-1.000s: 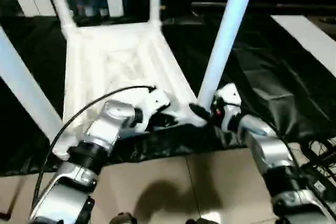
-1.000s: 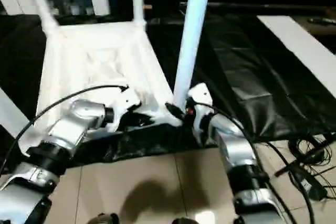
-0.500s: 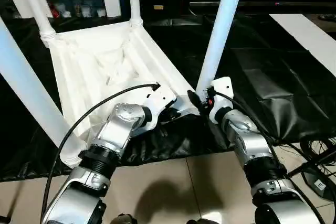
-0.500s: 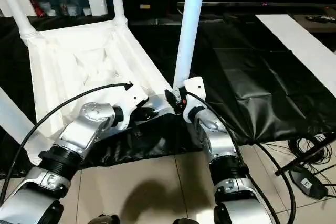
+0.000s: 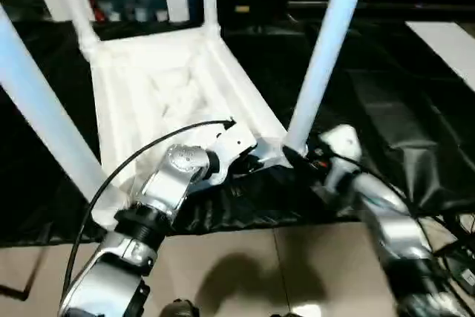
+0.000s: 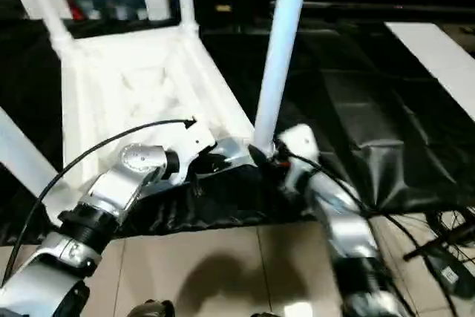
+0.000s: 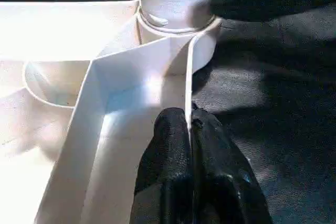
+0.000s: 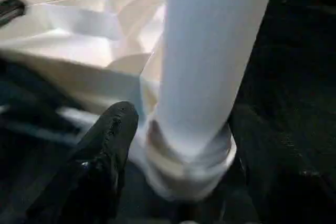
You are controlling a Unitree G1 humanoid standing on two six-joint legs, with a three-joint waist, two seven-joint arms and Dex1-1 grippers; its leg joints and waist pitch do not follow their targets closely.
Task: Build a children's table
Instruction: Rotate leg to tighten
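Left wrist view: black sheet [image 7: 273, 93] beside table [image 7: 63, 30]

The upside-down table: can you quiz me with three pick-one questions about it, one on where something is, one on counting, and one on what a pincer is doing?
1. Where is the table top lying?
A. on a black sheet
B. on a red carpet
C. on a wooden bench

2. How many legs stand up from the table top?
A. one
B. two
C. four

3. What is the left pincer doing?
A. hanging wide open in the air
B. pinching a thin white rib of the table top
C. holding a screwdriver

Answers:
1. A, the black sheet spreads under and around the top.
2. C, a leg rises from each corner, among them the near right leg and the near left leg.
3. B, in the left wrist view its black fingers are shut together on the rib.
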